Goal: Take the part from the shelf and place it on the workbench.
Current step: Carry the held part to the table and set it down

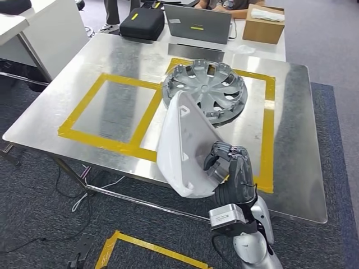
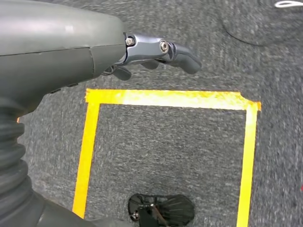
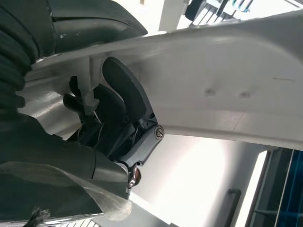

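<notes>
White part, silver workbench

You are seeing a white part (image 1: 186,143) showing against a silver workbench (image 1: 296,168) wearing yellow tape squares (image 1: 106,143), beside a grey hubcap (image 1: 207,89).

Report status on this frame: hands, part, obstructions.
Right hand grips white part, held above workbench near edge. Left hand hangs empty over the floor. Hubcap already sits in the right taped square.

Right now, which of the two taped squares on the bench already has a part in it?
The right square: the grey hubcap lies in it. The left square frames bare metal. The right hand holds the white part over the near edge.
</notes>
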